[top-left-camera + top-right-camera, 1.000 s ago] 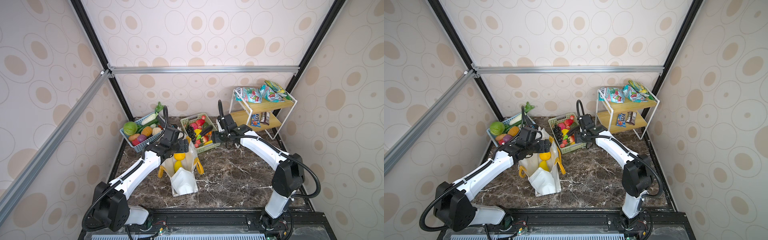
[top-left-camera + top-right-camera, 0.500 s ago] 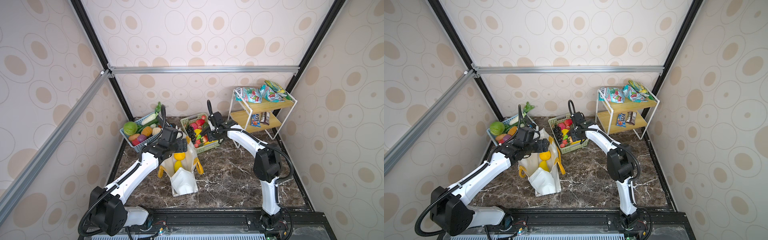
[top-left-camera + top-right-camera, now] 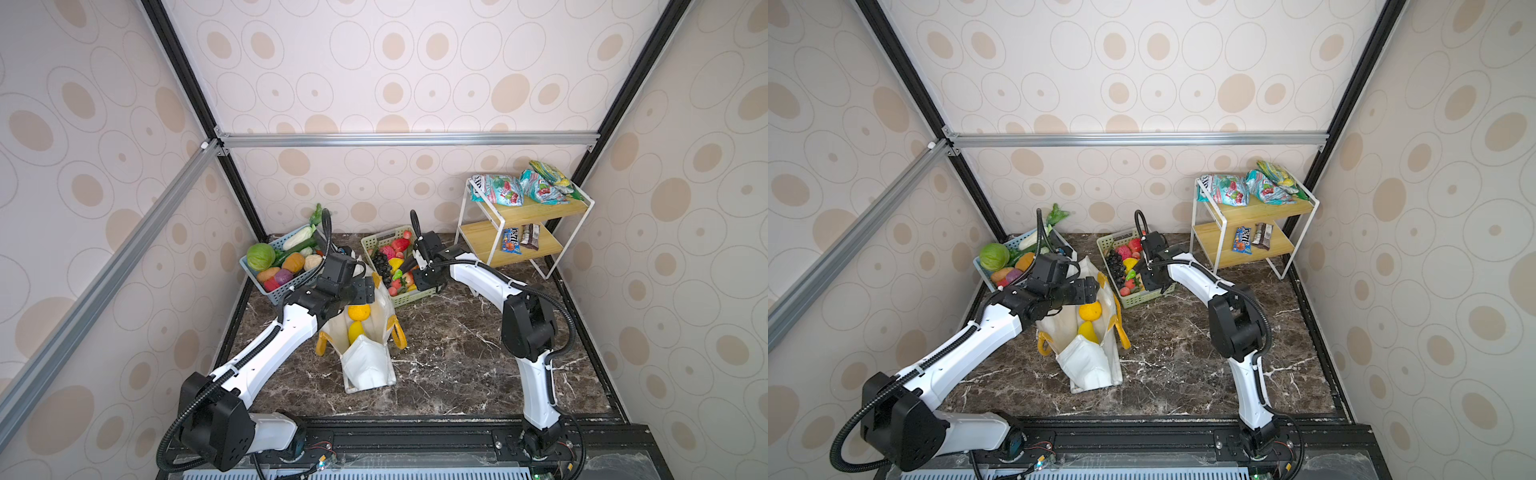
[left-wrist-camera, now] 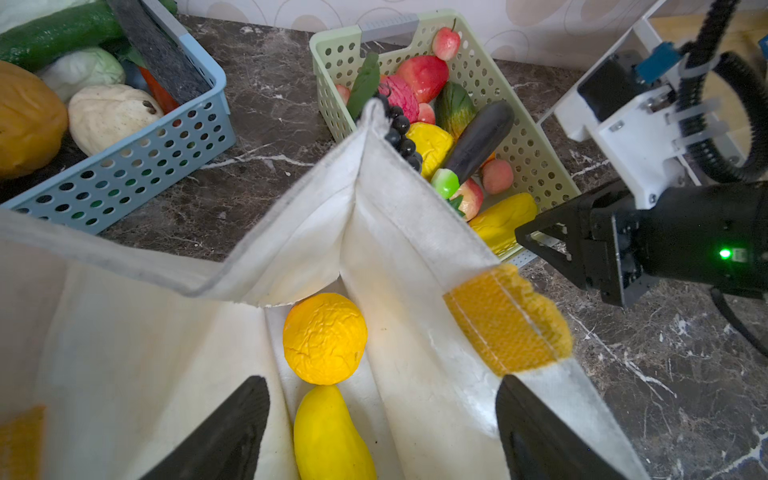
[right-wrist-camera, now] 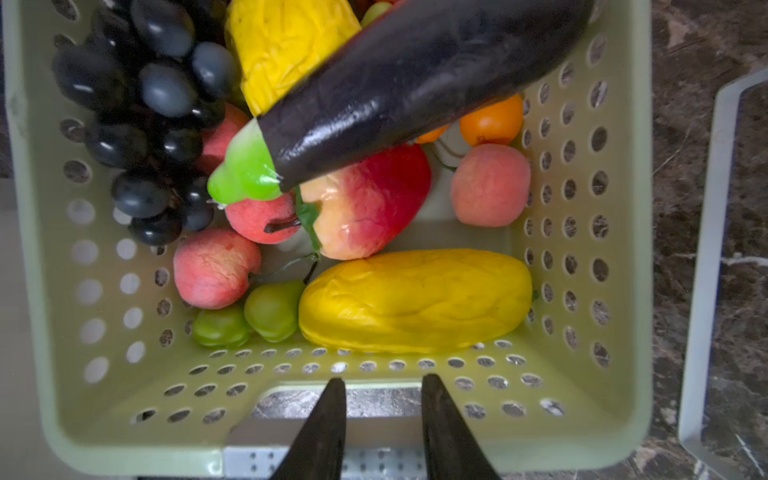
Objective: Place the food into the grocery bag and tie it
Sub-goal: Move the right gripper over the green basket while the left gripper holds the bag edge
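Observation:
The cream grocery bag [image 3: 368,368] stands open mid-table, with an orange [image 4: 325,338] and a yellow fruit [image 4: 332,436] inside. My left gripper [image 4: 381,382] hovers open over the bag's mouth [image 3: 365,291], holding nothing. My right gripper [image 5: 383,379] hangs over the near wall of the green basket [image 5: 623,249], its jaws narrowed but apart and empty; in a top view this gripper [image 3: 419,284] is at the basket's front end. Just beyond its fingertips lies a long yellow fruit [image 5: 415,301]. A purple onion [image 3: 284,276] sits in the blue basket [image 3: 286,293].
The green basket also holds a dark eggplant [image 5: 415,83], black grapes [image 5: 141,104], apples and peaches. A white-framed wooden shelf [image 3: 523,212] at the back right carries snack packets [image 3: 498,191] and candy bars [image 3: 519,239]. Cage walls enclose the marble table [image 3: 457,353].
My right gripper has swung left to the near end of the green basket and its jaws have narrowed. The left arm has hardly moved.

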